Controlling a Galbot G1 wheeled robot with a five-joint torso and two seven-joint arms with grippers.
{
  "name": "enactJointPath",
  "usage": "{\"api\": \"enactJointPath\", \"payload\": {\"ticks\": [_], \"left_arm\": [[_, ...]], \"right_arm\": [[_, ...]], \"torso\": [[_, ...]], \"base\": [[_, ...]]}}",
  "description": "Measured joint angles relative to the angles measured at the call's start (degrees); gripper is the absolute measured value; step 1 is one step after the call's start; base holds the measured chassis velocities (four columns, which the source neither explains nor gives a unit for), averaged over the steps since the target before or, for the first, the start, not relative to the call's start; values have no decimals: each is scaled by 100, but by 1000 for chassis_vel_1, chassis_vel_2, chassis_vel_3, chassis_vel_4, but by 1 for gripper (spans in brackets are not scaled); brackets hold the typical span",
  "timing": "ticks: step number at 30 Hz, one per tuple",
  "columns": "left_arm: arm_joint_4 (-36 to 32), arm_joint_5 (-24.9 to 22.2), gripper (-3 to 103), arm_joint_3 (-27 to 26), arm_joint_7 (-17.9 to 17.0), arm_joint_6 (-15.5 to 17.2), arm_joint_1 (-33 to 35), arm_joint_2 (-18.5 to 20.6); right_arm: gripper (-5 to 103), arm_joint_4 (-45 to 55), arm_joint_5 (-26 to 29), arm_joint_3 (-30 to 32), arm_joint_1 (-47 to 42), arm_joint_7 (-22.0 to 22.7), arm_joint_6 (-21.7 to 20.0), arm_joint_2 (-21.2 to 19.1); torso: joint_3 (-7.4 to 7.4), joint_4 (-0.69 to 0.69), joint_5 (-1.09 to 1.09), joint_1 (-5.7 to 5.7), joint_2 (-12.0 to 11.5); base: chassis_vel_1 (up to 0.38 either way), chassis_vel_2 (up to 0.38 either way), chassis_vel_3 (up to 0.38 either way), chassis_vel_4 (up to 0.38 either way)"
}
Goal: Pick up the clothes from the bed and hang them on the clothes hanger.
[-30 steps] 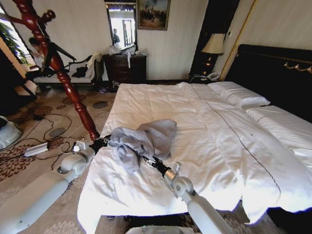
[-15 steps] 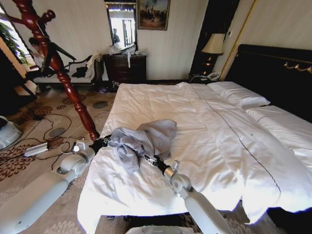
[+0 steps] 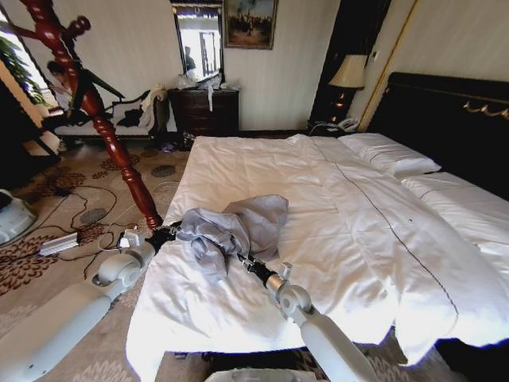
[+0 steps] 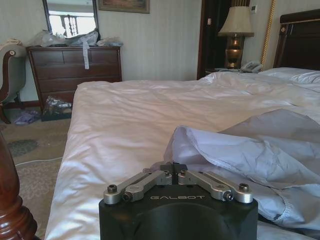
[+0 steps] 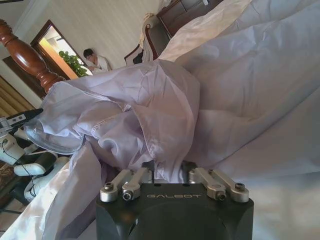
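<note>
Fingers of the right gripper point(image 5: 170, 172) are drawn in on a fold of the clothes point(image 3: 231, 227), cloth bunched between the links and rising straight out of them in the right wrist view; fingers of the left gripper point(image 4: 172, 175) have their links folded together at the middle with the jacket's edge just ahead of them, but whether cloth is actually pinched there I cannot tell; in the head view the left gripper point(image 3: 165, 233) sits at the jacket's end nearest the bed's side edge, the right gripper point(image 3: 246, 262) at the jacket's near edge, the crumpled grey-blue heap lying between the two; beyond both sets of fingers the bed point(image 3: 334, 239) runs on in white linen toward the pillows and dark headboard; the wooden coat stand point(image 3: 119, 151) rises just outside the left fingers, off the bed's side; the clothes hanger I cannot make out with any confidence. Step in hand, by my reading: the pick-up, grasp made or being made, garment not yet raised, most of it on the sheet; task early, hanging untouched. Next move would call for lifting both ends together so the jacket clears the linen without dragging the sheet up; risk: thin fabric slipping from a shallow pinch, or the left side coming away empty.
</note>
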Motion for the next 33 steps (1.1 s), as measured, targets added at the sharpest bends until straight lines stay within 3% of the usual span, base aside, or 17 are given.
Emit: {"api": "enactJointPath", "payload": {"ticks": [7,18,28,33], "left_arm": [[-115,3,0,10,1,2,27,26],[-643,-81,0,-125,-66,14,114,167],[-1659,-624,0,-69,-403,101,-337,691],[-2367,-1302,0,32,-796,200,-1115,1015]], "right_arm": [[2,73,-23,-18,-9,21,-1,-70],[0,577,245,95,212,307,-32,-345],[0,1612,1169,705,879,853,-305,-1301],[0,2513,1932,1354,913,1111,-471,-1863]], "torso": [[0,0,0,0,0],[0,0,1,0,0],[0,0,1,1,0],[0,-1,2,0,0]], "base": [[0,0,0,0],[0,0,0,0],[0,0,0,0],[0,0,0,0]]}}
